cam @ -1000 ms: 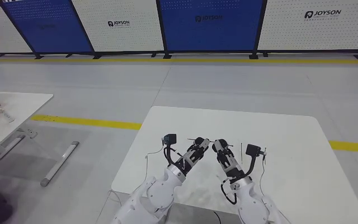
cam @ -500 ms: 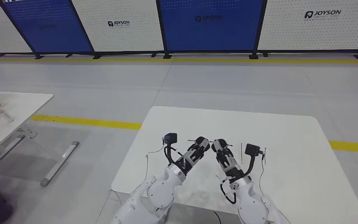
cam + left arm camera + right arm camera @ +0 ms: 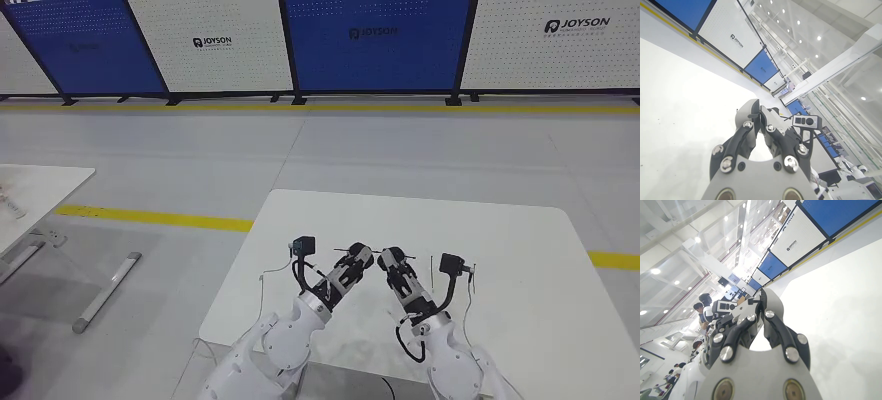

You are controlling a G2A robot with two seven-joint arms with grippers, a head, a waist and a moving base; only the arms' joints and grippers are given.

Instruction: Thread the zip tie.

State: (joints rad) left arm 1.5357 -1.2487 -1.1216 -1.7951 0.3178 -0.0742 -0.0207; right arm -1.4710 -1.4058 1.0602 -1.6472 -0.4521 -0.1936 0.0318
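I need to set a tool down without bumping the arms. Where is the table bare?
The far half of the table, beyond both grippers, is bare, as is the right side toward its edge. Crowded: the near middle, where the left gripper and right gripper meet at the zip tie.

The white table [image 3: 500, 230] has rounded corners. A thin dark strip [image 3: 432, 268] lies on it, too small to identify. A few dark specks [image 3: 658, 119] dot it.
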